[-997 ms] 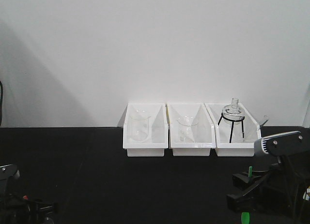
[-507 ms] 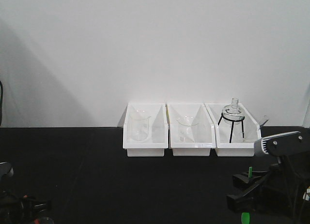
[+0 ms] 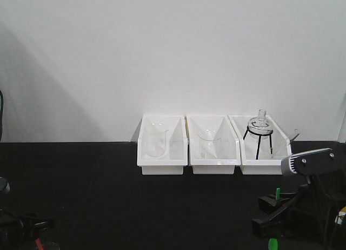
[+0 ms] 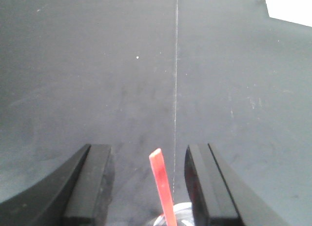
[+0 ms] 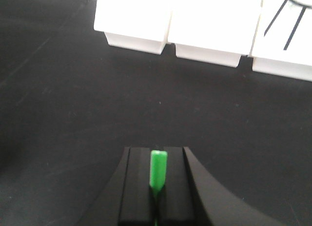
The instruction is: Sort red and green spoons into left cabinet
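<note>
In the left wrist view the red spoon's (image 4: 162,187) stick handle stands up out of a clear glass rim (image 4: 181,210) at the bottom edge. My left gripper (image 4: 147,155) is open, one finger on each side of the handle with a gap on both sides. The same spoon shows as a red sliver (image 3: 38,243) by the left gripper (image 3: 24,226) at the front view's bottom left. My right gripper (image 5: 157,155) is shut on the green spoon (image 5: 158,168), whose handle end sticks out past the fingertips; in the front view it is the green spoon (image 3: 278,194). The left cabinet is the leftmost white bin.
Three white bins (image 3: 162,162) (image 3: 214,162) (image 3: 263,164) stand in a row against the white wall. The first two each hold a glass beaker (image 3: 155,140); the third holds a flask on a black tripod (image 3: 259,132). The tabletop (image 3: 162,207) is black.
My left arm has moved further toward the bottom left corner of the front view. The right arm with the green spoon has dropped slightly.
</note>
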Robot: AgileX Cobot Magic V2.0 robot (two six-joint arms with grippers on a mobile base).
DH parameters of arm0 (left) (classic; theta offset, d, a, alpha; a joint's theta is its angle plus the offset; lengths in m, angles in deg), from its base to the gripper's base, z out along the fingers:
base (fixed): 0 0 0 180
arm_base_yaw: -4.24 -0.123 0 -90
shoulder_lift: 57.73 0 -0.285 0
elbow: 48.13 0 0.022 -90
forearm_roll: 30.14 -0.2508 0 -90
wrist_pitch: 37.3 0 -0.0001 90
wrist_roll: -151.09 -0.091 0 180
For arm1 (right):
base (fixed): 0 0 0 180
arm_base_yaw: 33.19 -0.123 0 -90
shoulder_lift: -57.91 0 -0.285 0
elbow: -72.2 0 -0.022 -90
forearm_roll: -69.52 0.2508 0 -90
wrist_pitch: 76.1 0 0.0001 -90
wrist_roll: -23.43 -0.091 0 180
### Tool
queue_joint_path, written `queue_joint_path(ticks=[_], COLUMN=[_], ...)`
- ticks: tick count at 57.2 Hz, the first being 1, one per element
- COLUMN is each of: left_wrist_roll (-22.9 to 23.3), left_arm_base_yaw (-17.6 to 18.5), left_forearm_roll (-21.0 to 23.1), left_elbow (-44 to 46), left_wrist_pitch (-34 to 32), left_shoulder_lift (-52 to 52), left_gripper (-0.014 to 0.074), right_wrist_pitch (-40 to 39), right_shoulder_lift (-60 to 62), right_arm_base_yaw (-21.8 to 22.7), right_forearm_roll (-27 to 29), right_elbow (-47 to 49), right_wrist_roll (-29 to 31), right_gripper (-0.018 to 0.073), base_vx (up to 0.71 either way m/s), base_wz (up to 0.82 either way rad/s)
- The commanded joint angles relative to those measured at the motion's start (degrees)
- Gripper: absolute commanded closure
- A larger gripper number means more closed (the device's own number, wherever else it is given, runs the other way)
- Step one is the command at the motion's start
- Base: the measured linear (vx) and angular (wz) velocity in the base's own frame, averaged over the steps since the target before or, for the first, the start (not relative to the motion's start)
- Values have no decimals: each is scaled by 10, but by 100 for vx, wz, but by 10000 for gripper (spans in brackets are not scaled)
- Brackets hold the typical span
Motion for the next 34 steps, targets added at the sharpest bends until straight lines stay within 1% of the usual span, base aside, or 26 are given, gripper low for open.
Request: queue_joint_path(ticks=[1,9,23,34], left_wrist_roll=[8,9,9,9], left_arm_base_yaw=[2,8,35,36], left_forearm_roll=[0,0,0,2], left_elbow=[19,19,21,24], left_wrist_pitch=[-33,-38,-63,-70], left_shoulder_lift=[6,-6,-22,-35], left_gripper=[137,137,137,148], right_wrist_pitch=[-40,-44,-49,-49], right_shoulder_lift=[6,3,3,3], right_arm_base_yaw=[2,2,2,2], right_forearm_roll=[-3,-3,-3,-3], right_elbow=[16,16,16,16], right_wrist_roll=[4,4,4,4], right_gripper=[562,562,562,562], base_vx=[0,0,0,0], base_wz=[0,0,0,0])
